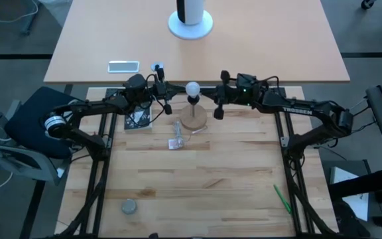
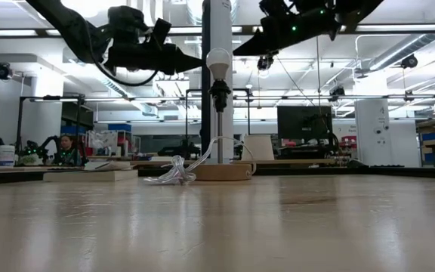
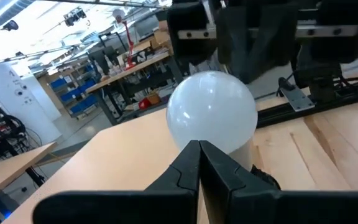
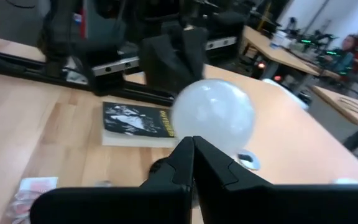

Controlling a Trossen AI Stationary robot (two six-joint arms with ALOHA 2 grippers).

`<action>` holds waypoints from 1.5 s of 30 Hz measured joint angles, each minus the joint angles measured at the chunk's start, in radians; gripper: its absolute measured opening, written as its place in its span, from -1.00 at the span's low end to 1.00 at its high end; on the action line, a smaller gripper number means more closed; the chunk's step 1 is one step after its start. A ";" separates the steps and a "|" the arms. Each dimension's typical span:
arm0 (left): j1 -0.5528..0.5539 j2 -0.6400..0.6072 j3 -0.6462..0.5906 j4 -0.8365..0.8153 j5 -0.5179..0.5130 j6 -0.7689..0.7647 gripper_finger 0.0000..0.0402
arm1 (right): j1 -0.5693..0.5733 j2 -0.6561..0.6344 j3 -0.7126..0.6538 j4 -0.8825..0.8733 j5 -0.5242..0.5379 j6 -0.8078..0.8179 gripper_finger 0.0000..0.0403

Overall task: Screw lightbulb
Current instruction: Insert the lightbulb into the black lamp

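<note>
1. At the far middle of the table (image 1: 197, 179), the lightbulb (image 1: 191, 88) sits upright on top of the black socket (image 2: 219, 92), whose thin stem rises from a round wooden disc (image 1: 193, 120); that stand holds the bulb up where both arms can reach it.
2. The left gripper (image 1: 166, 106) and the right gripper (image 1: 218, 111) flank the bulb, each near it but apart from it, neither holding anything.
3. Each wrist view shows its own two fingers pressed together, tips meeting just in front of the globe, a detail the high view cannot settle.
4. The low view shows the bulb's height above the disc, the cord trailing off, and a crumpled wrapper (image 2: 168, 173) beside it.
5. The high view and the right wrist view show the booklet (image 1: 138, 120) by the left arm.
</note>
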 joint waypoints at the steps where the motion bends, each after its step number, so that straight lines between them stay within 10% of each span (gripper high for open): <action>1: -0.001 -0.001 0.000 0.001 0.004 0.000 -1.00 | -0.001 -0.005 0.000 -0.006 0.022 -0.001 -0.99; 45: -0.002 -0.016 0.000 -0.015 -0.005 -0.026 -1.00 | 0.003 0.029 -0.001 0.002 0.135 -0.023 -0.99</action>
